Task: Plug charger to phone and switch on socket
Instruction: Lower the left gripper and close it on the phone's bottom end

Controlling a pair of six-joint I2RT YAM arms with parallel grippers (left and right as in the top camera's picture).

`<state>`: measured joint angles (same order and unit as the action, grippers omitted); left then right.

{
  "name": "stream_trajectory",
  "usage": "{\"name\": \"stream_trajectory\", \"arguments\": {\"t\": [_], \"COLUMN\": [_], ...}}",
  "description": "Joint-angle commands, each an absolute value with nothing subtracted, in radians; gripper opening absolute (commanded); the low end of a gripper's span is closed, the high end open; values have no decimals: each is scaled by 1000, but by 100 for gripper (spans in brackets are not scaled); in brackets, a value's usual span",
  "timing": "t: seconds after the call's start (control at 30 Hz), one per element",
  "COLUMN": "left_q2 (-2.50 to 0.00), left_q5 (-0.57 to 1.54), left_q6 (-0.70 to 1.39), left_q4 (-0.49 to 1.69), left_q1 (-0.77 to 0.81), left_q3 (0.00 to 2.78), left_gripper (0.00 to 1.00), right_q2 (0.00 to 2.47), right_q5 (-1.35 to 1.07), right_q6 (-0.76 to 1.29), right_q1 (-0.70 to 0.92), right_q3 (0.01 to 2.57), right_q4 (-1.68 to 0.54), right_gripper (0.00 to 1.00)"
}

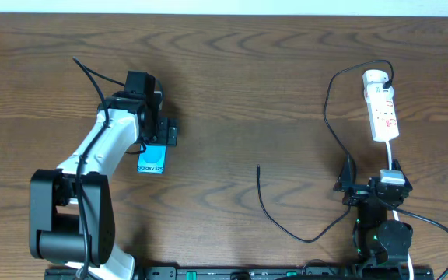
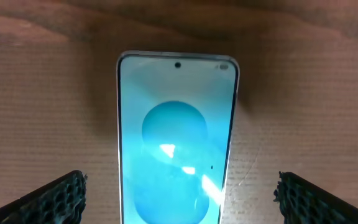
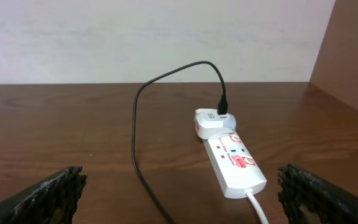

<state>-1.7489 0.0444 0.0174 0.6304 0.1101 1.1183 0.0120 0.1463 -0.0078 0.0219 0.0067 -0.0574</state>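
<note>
left pincer (image 2: 188, 200) hangs just above the small flat smartphone with the light blue screen and round graphic (image 2: 176, 143). its black ribbed fingers (image 2: 58, 198) are spread wide either side and hold nothing. from overhead that phone lies left of centre on the brown wooden table (image 1: 232, 93), half under the arm.

right pincer (image 3: 185, 200), at the lower right of the overhead frame, is just as wide open and empty, and faces the white elongated power strip with red marks (image 3: 235, 158) in the upper right.

the long thin black charger cable (image 1: 267, 210) has one end pushed into a white adaptor (image 3: 211, 121) at the strip's far end. it loops down the table, and its small plug tip (image 1: 258, 166) lies loose near the middle, well apart from the phone.

so, to my eye, only the wall end is seen to. the tip is not picked up or pushed into the phone. whether the switch is on, i can't tell from here.
</note>
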Motion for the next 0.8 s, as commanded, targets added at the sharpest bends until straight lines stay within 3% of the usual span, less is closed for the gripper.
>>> {"name": "stream_trajectory", "arguments": {"t": [0.0,0.77], "left_q2": [-1800,-1870], "left_q5": [21,14], "left_q6": [57,59], "left_q4": [617,590], "left_q1": [107,107], "left_q3": [1107,1107], "left_gripper": [98,98], "right_q2": [7,7], "right_q5": [147,147], "right_q6": [3,3], "right_q1": [14,14], "right_q3": [6,6], "right_q4": [-62,-62], "right_gripper": [99,99]}}
